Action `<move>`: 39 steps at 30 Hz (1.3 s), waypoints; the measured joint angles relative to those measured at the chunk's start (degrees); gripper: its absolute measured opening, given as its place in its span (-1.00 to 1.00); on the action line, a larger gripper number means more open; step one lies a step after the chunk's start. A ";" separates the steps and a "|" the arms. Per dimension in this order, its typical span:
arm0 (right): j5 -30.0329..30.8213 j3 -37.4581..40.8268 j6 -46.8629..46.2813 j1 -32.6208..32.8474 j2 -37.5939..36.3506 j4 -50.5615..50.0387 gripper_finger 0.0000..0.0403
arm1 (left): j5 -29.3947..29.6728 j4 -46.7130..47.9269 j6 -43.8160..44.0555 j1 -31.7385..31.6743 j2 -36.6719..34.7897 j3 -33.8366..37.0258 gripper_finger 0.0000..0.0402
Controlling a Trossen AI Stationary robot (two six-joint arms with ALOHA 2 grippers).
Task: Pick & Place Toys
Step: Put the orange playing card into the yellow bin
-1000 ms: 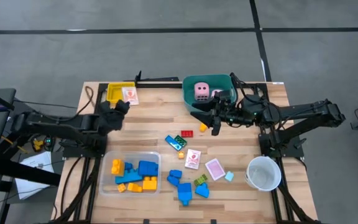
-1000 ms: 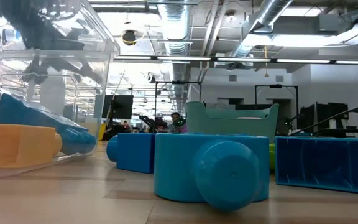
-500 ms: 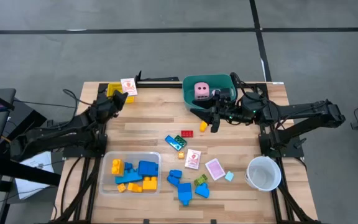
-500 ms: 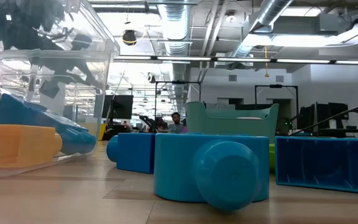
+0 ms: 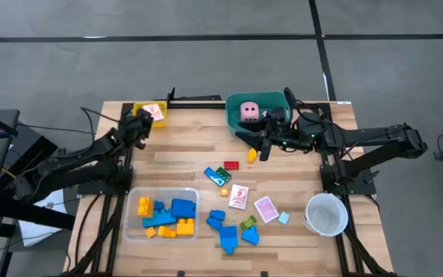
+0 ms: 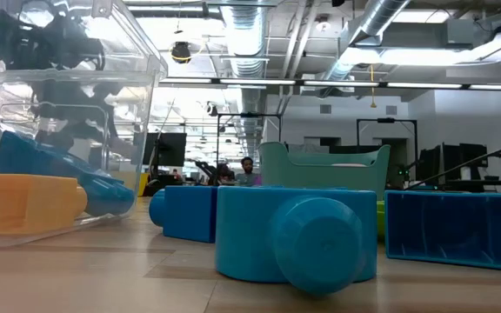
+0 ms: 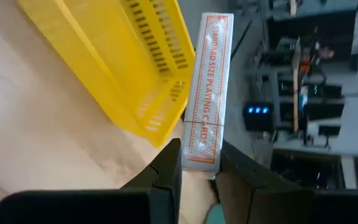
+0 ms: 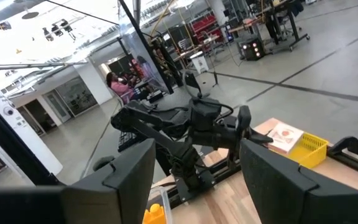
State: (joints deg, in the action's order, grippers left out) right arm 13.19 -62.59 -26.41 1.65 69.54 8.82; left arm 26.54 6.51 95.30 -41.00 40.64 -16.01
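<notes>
My left gripper [image 5: 146,121] is at the table's far left, shut on a pink-white pack of playing cards [image 5: 154,113], which it holds just over the yellow tray [image 5: 138,109]. My right gripper [image 5: 257,151] hovers open in front of the teal tub [image 5: 241,127], nothing between its fingers [image 8: 129,180]. A pink die [image 5: 249,113] lies in the tub. On the table lie a red block [image 5: 231,165], an orange block [image 5: 251,156], pink cards [image 5: 239,196] and blue blocks [image 5: 225,229]. My left gripper pinches the card pack's two broad faces at its near end [image 7: 199,152], one finger under it and one over it. The fingers come slanting from the table's near left. The pack sticks out past the fingertips, lying roughly flat and lifted off the table beside the yellow tray [image 7: 123,62].
A clear tray [image 5: 133,223] with blue and yellow blocks stands near the front left. A white cup [image 5: 326,214] stands at the front right. A dark bar [image 5: 198,98] runs along the far edge. Bare wood lies in the table's middle left.
My left arm has moved a little and now reaches in slantwise. Its gripper, still shut on the card pack, has shifted a little toward the far left corner over the yellow tray and has rolled.
</notes>
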 joint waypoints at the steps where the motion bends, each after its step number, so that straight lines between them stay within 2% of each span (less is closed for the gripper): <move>1: 0.01 0.00 -0.02 -0.11 0.00 0.05 0.12 | 0.88 -0.20 1.05 0.00 0.00 0.00 -0.69; 6: 0.03 0.00 -0.59 -1.26 0.00 0.14 0.12 | 5.50 1.18 9.09 0.42 0.06 -0.04 -0.69; 10: 0.16 0.00 -0.59 -2.07 0.00 0.17 0.12 | 11.77 1.02 17.41 3.30 1.68 -0.04 -0.68; 15: 0.16 0.00 -0.59 -2.86 0.00 0.20 0.12 | 18.29 0.31 25.24 6.94 5.19 -0.04 -0.68; 18: 0.16 0.00 -0.59 -3.40 0.00 0.20 0.12 | 22.44 -3.20 28.99 8.72 8.33 -0.05 -0.68; 24: 0.16 0.00 -0.61 -4.57 0.00 0.19 0.12 | 27.46 -13.51 30.11 9.08 16.18 -0.50 -0.68; 31: 0.07 0.00 -0.61 -4.83 0.00 0.15 0.12 | 28.99 -13.40 33.80 9.09 23.45 -3.20 -0.68; 35: -0.04 0.00 -0.59 -4.83 0.00 -0.63 0.12 | 31.49 -13.49 33.96 9.07 24.87 -4.15 -0.68; 39: -0.06 0.00 -0.61 -4.83 0.04 -1.90 0.12 | 31.35 -12.32 33.36 8.33 25.03 -4.15 -0.68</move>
State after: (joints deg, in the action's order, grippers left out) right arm 13.13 -62.59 -27.03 -3.18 69.58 6.92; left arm 57.89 -5.82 128.67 -32.66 65.67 -20.16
